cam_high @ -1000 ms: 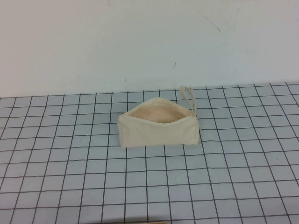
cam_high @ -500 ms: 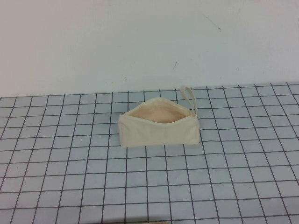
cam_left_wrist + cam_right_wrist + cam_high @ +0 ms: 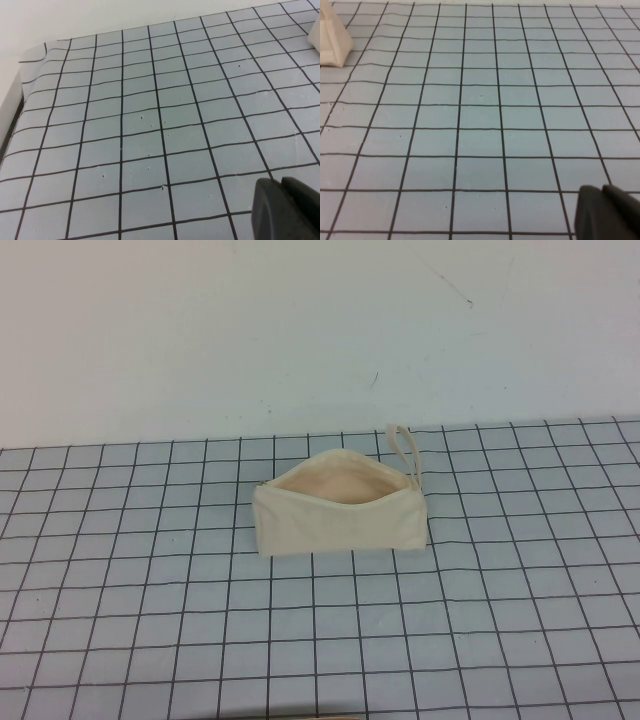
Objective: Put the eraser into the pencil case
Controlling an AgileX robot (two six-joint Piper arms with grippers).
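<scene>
Sitting alone near the middle of the grey, black-gridded worktop is one cream canvas zip pencil case, wedge-shaped, its mouth open on a pale peach lining, with a single thin loop strap at its far right end. No eraser shows in any view. Each wrist view shows a dark part of one end effector, left and right, above bare grid; both are closed.
</scene>
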